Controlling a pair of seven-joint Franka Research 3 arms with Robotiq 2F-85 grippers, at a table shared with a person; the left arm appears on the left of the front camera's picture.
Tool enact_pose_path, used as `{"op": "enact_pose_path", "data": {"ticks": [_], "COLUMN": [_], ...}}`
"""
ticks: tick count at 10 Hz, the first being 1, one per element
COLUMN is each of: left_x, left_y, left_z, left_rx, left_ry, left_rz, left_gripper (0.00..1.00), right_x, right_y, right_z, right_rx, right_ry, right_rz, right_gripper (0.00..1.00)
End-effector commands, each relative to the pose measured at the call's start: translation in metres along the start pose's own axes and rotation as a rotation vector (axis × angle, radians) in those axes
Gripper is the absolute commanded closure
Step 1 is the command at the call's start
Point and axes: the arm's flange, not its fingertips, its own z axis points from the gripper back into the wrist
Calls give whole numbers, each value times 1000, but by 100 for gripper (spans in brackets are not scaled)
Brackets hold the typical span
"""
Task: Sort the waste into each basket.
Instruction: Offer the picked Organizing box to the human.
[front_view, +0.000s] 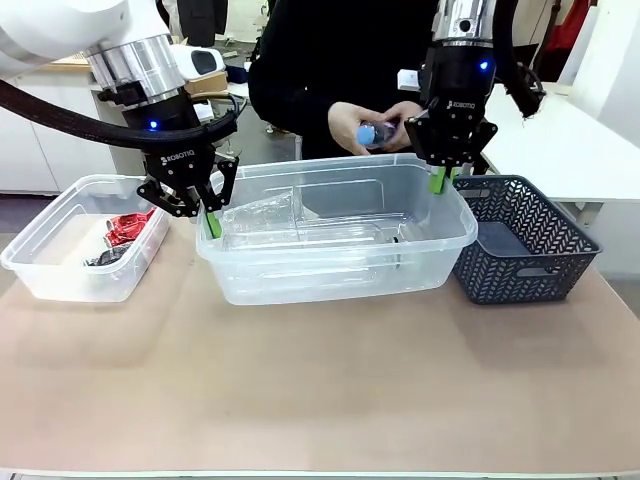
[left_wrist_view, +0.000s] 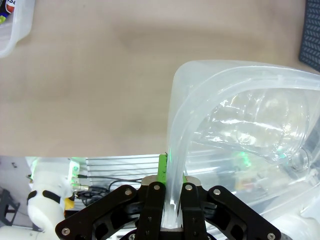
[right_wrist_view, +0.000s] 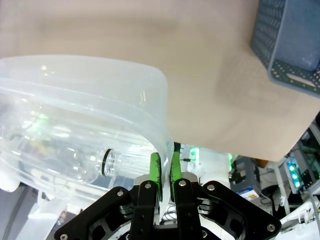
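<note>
A tan desk carries the things, with a person in dark clothing standing at its far side; held above it, in the middle, is a large clear tub holding crumpled transparent plastic bottles, one of which shows through the wall in the left wrist view and another, with its neck ring, in the right wrist view. The left gripper has its jaws closed on the tub's left rim, the clear wall pinched between the green pads; the right gripper has its jaws closed on the tub's right rim, the rolled edge squeezed between its pads. To the left, just beside the large tub, stands a smaller clear tub with crushed red and dark cans lying in it; to the right, touching or nearly touching the large tub, sits a dark blue lattice basket, its corner also visible from the right wrist. Beyond the large tub the person's hands hold a clear bottle with a blue cap, close to the right arm's wrist.
</note>
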Motion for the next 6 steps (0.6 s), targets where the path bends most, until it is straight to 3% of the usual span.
{"op": "enact_pose_path", "data": {"ticks": [1,6], "left_x": [2,2], "left_y": [-1,-1], "left_z": [3,3], "left_rx": [2,2], "left_ry": [-5,-5], "left_rz": [4,4], "left_gripper": [96,96], "right_x": [-1,-1], "right_y": [0,0], "right_z": [4,4], "right_rx": [0,0], "right_ry": [-7,-7], "right_rz": [41,41], "right_gripper": [90,90]}}
